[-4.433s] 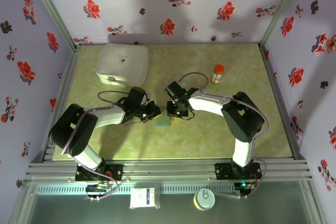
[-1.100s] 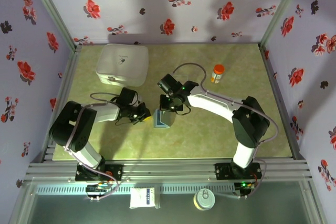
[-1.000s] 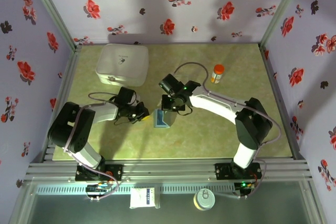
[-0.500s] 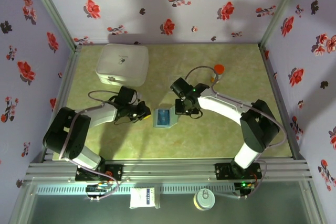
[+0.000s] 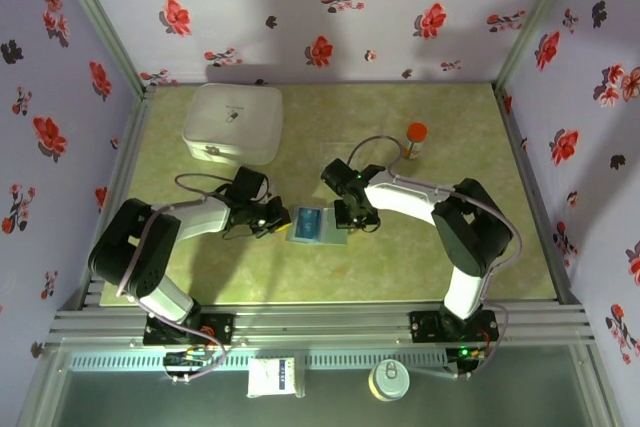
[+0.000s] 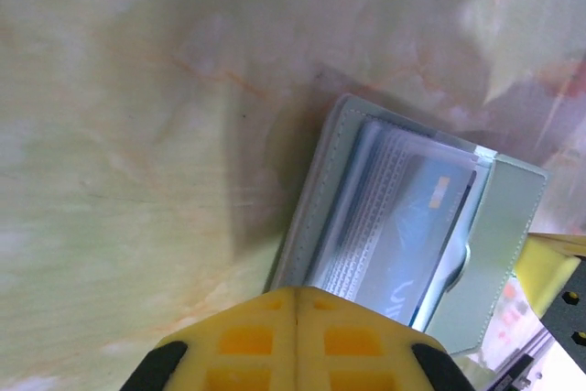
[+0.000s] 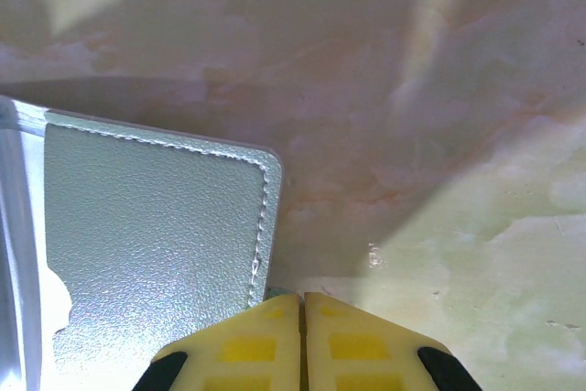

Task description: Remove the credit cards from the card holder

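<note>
Both arms reach inward, the left end effector [image 5: 276, 218] and right end effector [image 5: 351, 218] each pinched closed.

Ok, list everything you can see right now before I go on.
White box: one, white, table's far left.
Bottle: one, orange cap, far right.
Card holder: one, grey-blue, open flat at centre.
Credit cards: at least one, blue, inside the holder.
Table: one, green marbled.
Left end effector: yellow fingers, shut, at holder's left edge.
Right end effector: yellow fingers, shut, at its right flap corner.
</note>
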